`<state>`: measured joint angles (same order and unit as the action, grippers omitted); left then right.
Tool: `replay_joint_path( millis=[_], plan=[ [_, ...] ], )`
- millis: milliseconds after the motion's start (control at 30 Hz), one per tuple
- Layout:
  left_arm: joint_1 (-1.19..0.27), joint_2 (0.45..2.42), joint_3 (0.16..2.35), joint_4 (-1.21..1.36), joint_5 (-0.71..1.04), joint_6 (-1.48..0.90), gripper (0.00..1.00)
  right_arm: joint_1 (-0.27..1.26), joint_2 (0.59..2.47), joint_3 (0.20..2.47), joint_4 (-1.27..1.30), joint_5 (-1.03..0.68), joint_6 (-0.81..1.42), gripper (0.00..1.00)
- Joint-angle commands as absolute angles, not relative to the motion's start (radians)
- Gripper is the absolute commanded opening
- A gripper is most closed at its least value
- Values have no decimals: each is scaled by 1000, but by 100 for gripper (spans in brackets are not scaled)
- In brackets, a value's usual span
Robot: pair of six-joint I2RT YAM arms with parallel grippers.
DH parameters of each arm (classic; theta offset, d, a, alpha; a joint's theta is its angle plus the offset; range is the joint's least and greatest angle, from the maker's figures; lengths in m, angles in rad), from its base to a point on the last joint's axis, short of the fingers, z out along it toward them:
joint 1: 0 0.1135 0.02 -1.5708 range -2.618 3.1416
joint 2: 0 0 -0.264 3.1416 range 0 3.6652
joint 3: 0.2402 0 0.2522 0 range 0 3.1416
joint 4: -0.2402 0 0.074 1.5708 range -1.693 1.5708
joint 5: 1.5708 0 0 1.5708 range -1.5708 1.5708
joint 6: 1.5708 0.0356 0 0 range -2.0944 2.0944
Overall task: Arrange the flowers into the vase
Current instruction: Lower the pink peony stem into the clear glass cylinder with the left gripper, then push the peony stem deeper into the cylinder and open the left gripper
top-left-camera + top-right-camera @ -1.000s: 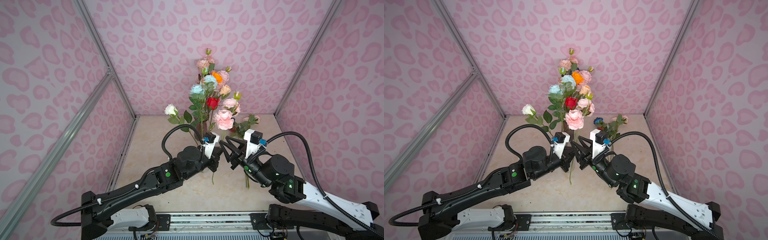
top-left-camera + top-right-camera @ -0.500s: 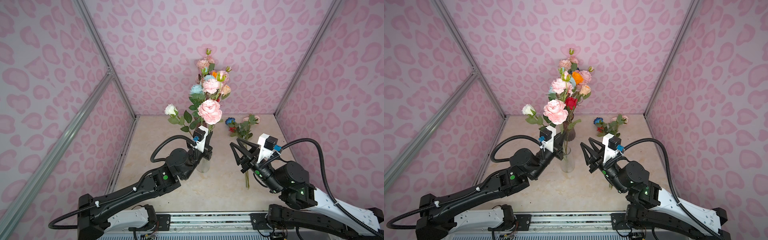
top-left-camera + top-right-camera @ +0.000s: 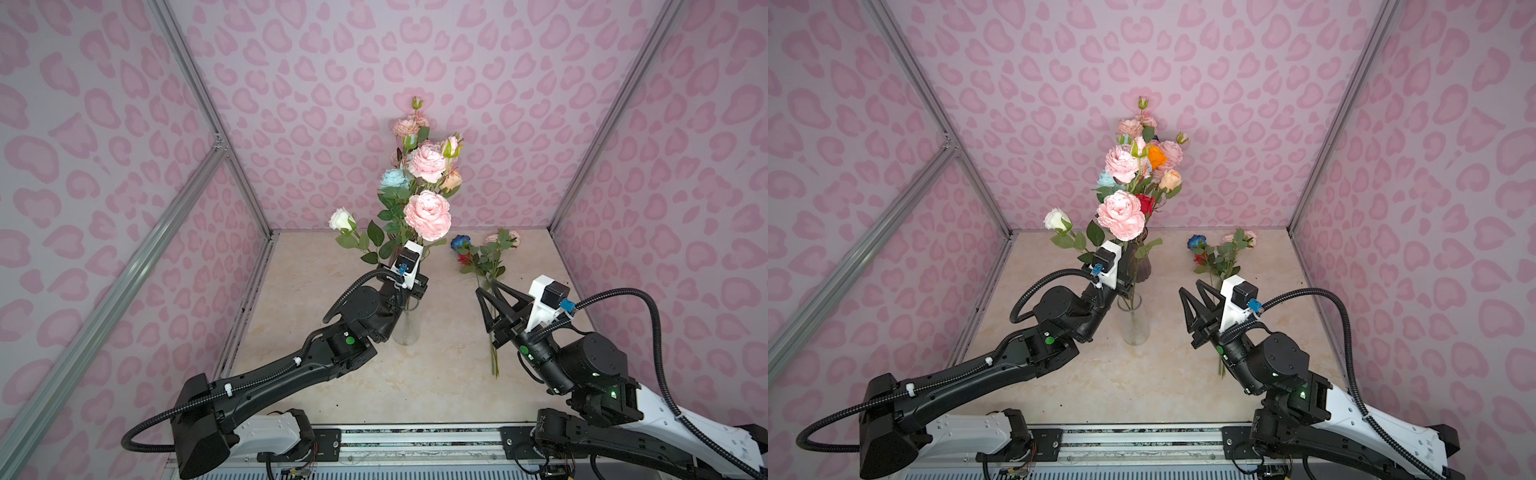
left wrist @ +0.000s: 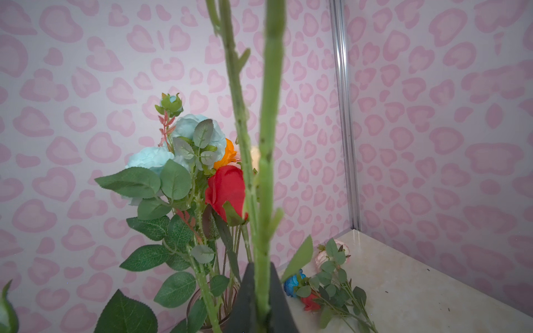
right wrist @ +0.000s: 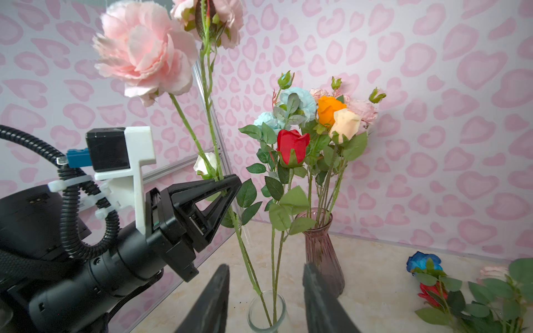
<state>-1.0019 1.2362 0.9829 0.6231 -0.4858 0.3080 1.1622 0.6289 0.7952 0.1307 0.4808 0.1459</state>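
Left claw [image 5: 227, 184]: clamped on the green stem of the pink peony [image 5: 144, 49], jaws together around it, partway up the stem.
Stem's long axis: steep, leaning a little. Blooms well above the claw, foot straight below it, inside the mouth of the clear vase [image 5: 266, 312].
Reads as the seating step. Probably calls for a short drop, then a release. Risk: top-heavy blooms tipping the narrow glass.

Right claw [image 3: 487, 289]: jaws apart, nothing between them, hanging above the table [image 3: 436, 386].
Loose flowers [image 3: 482, 262], with dark blue, red and pale pink heads: flat on the table. Heads just beyond this claw's tips, stems running back underneath it toward the arm's base. Far nearer this arm, well apart from the left claw. Likely the next pick, across the stems.

Purple vase [image 5: 320, 250]: beyond the left claw and the clear vase. Filled with light blue, orange, red, peach and pink blooms.
White rose [image 3: 341, 219]: beside the left claw, on the side away from the right arm. Which vase, hard to tell.

Right wrist view: shows the stem's foot entering the glass beside other thin stems.
Left wrist view: only the stem rising from between the fingers [image 4: 245, 302], no clear vase.
Top views: alone in showing the loose stems' full run under the right claw.
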Motion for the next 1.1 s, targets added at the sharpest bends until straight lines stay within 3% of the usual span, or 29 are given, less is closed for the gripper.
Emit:
replay_joint_path(
  millis=[0,1067],
  plan=[
    [-999,1223,958,615,-478,267,3,1161,621,783,164,521,128,43],
    [-991,1236,866,558,-540,224,3,1130,647,783,144,508,138,45]
  ],
)
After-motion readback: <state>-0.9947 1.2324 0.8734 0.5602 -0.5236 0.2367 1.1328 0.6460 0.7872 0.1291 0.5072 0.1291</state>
